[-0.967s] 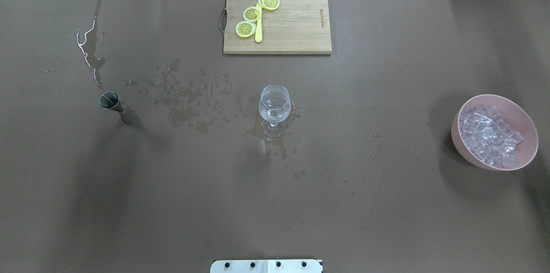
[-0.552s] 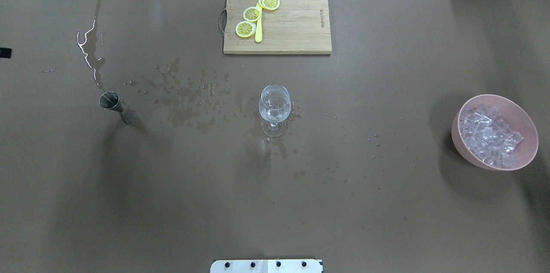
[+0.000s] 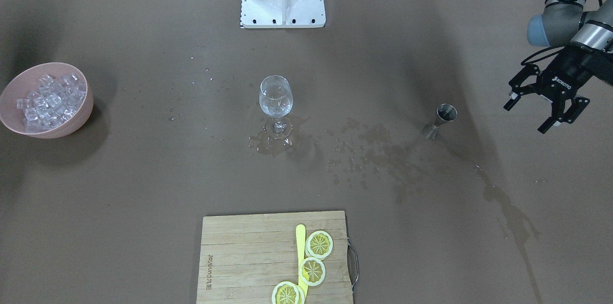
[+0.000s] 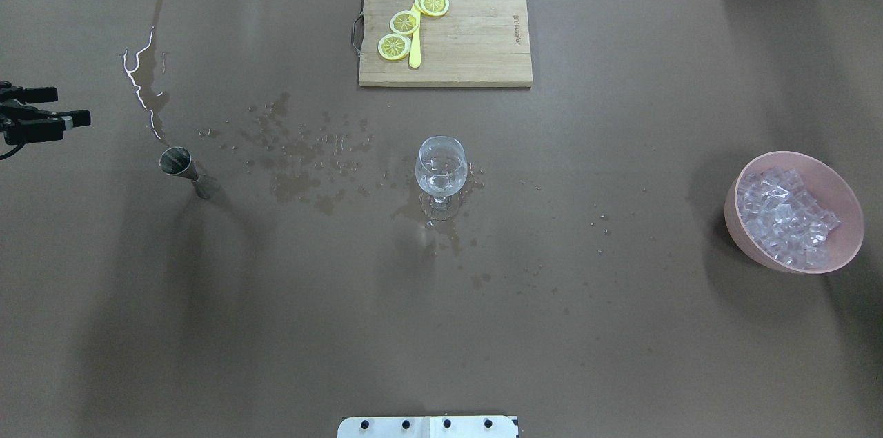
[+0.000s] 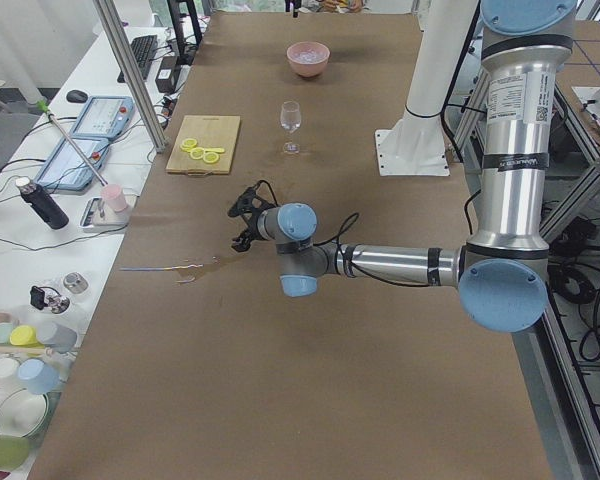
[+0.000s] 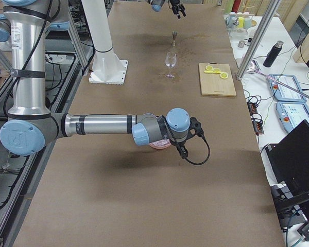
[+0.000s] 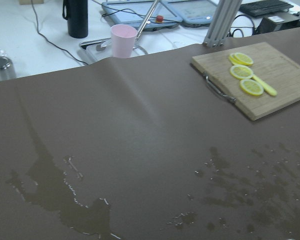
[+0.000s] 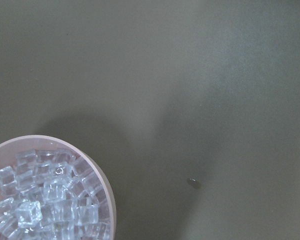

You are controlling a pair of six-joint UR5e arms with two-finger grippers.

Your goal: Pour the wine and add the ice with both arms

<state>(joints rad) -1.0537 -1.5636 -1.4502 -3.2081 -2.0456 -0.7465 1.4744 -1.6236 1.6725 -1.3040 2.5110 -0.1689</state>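
Pointing across the table's (image 4: pixel 441 327) width, left pincer (image 4: pixel 72 105) hovers agape.

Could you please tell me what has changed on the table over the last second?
The left gripper has come in from the overhead view's left edge, open and empty, stopping short of the jigger. The wine glass, the bowl of ice, the cutting board and the spills stayed put.

Matt brown table (image 4: pixel 621 355), wooden board (image 4: pixel 469 45), shiny metal jigger (image 4: pixel 181 165), glassy ice (image 4: pixel 786 217).
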